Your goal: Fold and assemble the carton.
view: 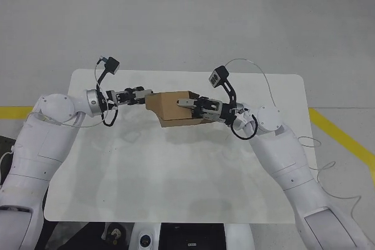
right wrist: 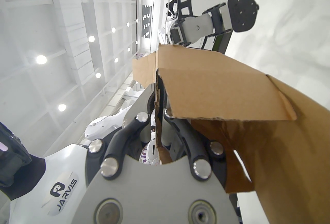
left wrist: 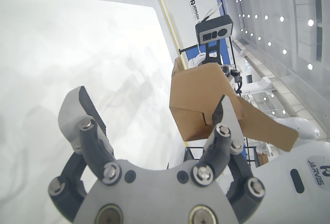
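The left pincer is hanging with its two fingers spread wide apart, gripping nothing. Just ahead of its tips, the brown, box-shaped cardboard carton is being held up, apparently off the rounded white table. One finger is overlapping the carton's near end, though I cannot tell whether it is touching the board. A long loose flap is sticking out beside that finger, unfolded. On the carton's far side, the right pincer is clamping together on a single thin wall of the carton. The board's edge is running between its fingers, and the rest of the box is reaching out beyond its tips.

The risk, as I am judging it, is lying in that one-wall hold. If the left pincer presses the end flaps inward, the push is going straight to the clamped wall. That wall could buckle, tear or slip out, letting the carton swing or drop. With the fingers so wide, one could also slide past the flap and crease a panel instead of the fold line.
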